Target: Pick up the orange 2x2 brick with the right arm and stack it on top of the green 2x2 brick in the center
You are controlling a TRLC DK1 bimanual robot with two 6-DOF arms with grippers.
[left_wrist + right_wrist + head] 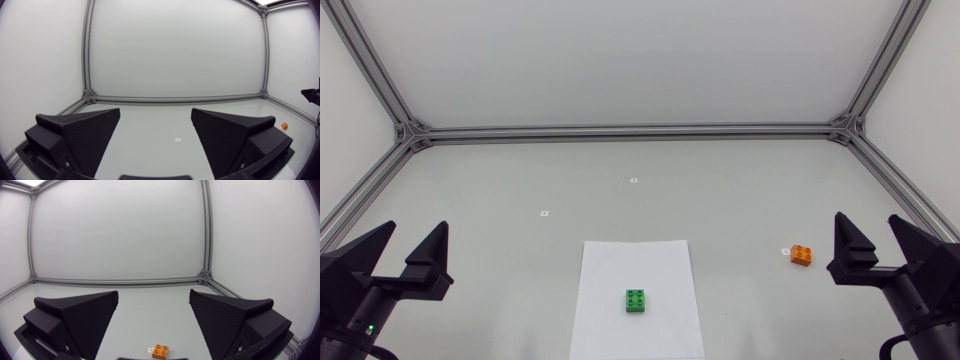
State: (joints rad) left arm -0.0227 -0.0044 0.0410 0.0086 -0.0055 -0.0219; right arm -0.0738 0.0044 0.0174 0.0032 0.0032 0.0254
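With your right tool (866,216) spread apart, grip the orange brick (801,254) near the right edge of the bench (740,210) by two flat sides; it is probably light, rigid and slick.

No text, number, brand or sign is showing clearly enough to read. Three tiny white stickers are lying on the table (770,180), all bearing small dark marks too small to read. The first sticker (785,250) is sitting well to the right of the green brick (637,300) and slightly beyond it. The second sticker (545,213) is lying well beyond it to the left. The third sticker (633,180) is lying farthest beyond it, almost straight ahead.
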